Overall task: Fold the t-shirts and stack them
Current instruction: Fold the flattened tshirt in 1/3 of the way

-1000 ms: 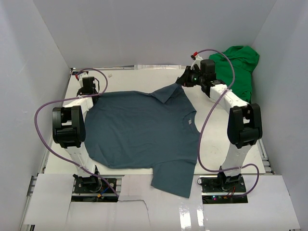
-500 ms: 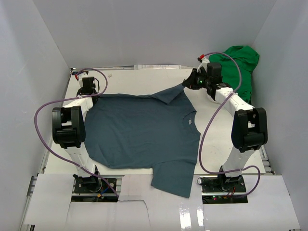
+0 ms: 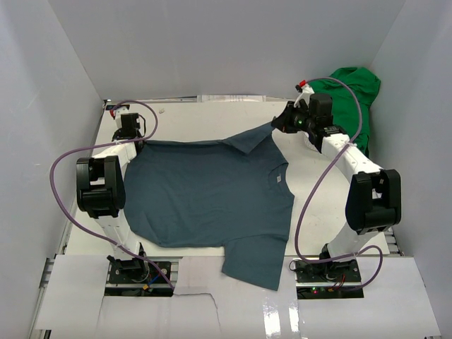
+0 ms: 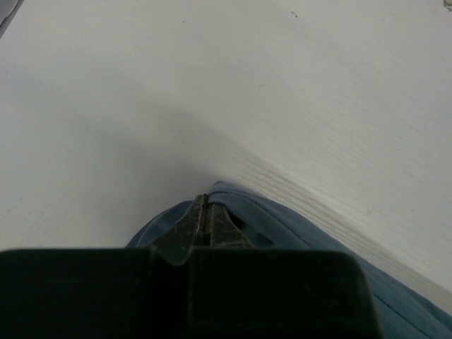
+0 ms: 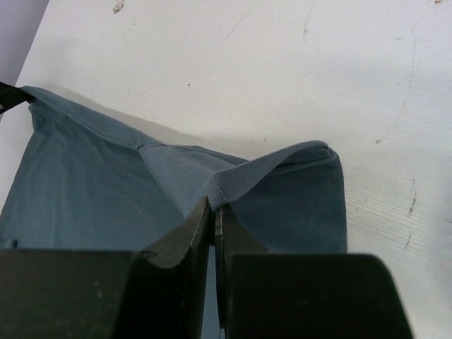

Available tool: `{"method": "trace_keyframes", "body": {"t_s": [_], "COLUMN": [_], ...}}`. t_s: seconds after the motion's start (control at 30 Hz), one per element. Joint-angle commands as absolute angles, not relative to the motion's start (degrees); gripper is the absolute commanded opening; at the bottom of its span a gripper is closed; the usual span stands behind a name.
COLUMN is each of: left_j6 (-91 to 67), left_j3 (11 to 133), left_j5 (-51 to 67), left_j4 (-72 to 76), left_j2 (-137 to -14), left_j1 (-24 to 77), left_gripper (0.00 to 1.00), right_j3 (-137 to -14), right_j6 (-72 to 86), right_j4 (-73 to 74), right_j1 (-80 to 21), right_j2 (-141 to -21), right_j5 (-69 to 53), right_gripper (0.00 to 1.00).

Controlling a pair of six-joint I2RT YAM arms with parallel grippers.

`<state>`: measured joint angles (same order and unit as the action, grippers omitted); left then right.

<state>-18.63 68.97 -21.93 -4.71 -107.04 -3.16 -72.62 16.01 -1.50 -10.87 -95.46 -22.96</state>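
The dark slate-blue t-shirt [image 3: 212,194] lies spread on the white table, its neck label to the right. My left gripper [image 3: 138,140] is shut on the shirt's far-left corner; the wrist view shows the jaws closed on the blue hem [image 4: 233,205]. My right gripper [image 3: 274,124] is shut on the far sleeve's hem and lifts it a little; the right wrist view shows the stitched edge [image 5: 233,185] pinched between the fingers. The bright green t-shirt [image 3: 349,99] lies crumpled at the far right corner, behind the right arm.
White walls enclose the table on three sides. A slim white strip [image 3: 233,98] lies along the far edge. Purple cables loop off both arms. The near sleeve [image 3: 254,261] hangs over the front edge between the arm bases.
My right gripper has moved right and slightly toward the front with the sleeve, drawing the shirt's far edge tauter. The left gripper has held its place.
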Motion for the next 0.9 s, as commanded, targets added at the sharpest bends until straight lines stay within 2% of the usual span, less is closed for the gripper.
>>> {"method": "trace_keyframes", "body": {"t_s": [0.0,0.87], "left_j6": [-18.28,-15.38], "left_j3": [69.96,72.95], "left_j5": [-23.12,-24.87], "left_j4": [-5.27,-7.56], "left_j2": [-102.66,-101.34], "left_j1": [-3.08,-1.06], "left_gripper": [0.0,0.0], "right_j3": [-71.81,-67.85], "right_j6": [14.94,14.5], "right_j4": [-3.17,-2.46], "right_j1": [-10.37,-9.23], "right_j2": [-92.46,-87.63], "right_j5": [-22.59,-22.41], "right_gripper": [0.08,0.08]}}
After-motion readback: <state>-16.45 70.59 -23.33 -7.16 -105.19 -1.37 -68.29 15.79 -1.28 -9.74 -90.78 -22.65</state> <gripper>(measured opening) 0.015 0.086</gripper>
